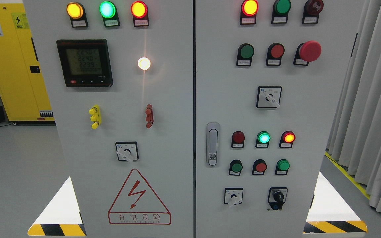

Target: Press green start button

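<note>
A grey control cabinet point(164, 99) fills the view. No robot hand or fingers show, so their state cannot be told. Several green buttons sit on the right door: point(245, 51), point(235, 167), point(282, 165). Which one is start is unclear.

Grey electrical cabinet point(164, 99), two doors. Left door: digital meter point(84, 62), lit white lamp point(144, 63), yellow, green and red lamps lit along the top, red hazard triangle point(139, 198) low. Right door: door handle point(212, 143); green push buttons at upper left point(245, 51), lower left point(235, 167) and lower right point(282, 165); red mushroom button point(310, 51). Yellow cabinet point(12, 66) behind, left. No robot hand in view.
</note>
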`<state>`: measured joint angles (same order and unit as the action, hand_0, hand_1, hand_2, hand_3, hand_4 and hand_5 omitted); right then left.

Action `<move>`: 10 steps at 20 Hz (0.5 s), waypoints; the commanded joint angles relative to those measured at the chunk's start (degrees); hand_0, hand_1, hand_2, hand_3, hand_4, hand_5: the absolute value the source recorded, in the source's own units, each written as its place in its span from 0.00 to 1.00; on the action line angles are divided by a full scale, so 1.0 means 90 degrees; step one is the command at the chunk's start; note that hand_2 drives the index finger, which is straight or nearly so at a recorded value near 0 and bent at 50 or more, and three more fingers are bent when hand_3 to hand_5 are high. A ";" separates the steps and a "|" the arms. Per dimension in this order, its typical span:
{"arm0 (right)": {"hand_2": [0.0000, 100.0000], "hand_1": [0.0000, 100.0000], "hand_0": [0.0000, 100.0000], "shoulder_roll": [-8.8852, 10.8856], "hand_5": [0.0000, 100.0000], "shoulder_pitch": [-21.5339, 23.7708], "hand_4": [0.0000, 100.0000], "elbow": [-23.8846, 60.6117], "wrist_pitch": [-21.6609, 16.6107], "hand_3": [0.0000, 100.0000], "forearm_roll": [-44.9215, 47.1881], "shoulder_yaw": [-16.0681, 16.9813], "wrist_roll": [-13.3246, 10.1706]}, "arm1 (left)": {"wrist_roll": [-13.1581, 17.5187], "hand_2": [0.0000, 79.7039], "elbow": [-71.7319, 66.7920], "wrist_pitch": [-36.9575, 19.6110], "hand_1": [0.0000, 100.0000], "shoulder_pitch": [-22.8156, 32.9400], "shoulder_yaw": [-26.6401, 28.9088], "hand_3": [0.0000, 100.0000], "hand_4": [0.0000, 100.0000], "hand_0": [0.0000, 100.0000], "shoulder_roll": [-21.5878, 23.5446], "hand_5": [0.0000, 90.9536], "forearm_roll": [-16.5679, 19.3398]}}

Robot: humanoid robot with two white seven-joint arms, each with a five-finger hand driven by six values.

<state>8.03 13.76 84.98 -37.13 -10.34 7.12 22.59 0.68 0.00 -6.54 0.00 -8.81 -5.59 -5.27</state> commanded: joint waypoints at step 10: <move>0.00 0.75 0.19 0.0104 0.94 -0.1587 0.91 0.1906 -0.0015 0.84 -0.1595 0.0527 0.0292 | 0.0003 0.00 0.0176 -0.0006 0.56 -0.0185 0.0002 0.00 0.00 0.12 -0.0053 0.00 0.0000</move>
<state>8.56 4.11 94.65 -37.17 -19.72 8.91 23.88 0.68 0.00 -6.42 0.00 -8.82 -5.88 -5.27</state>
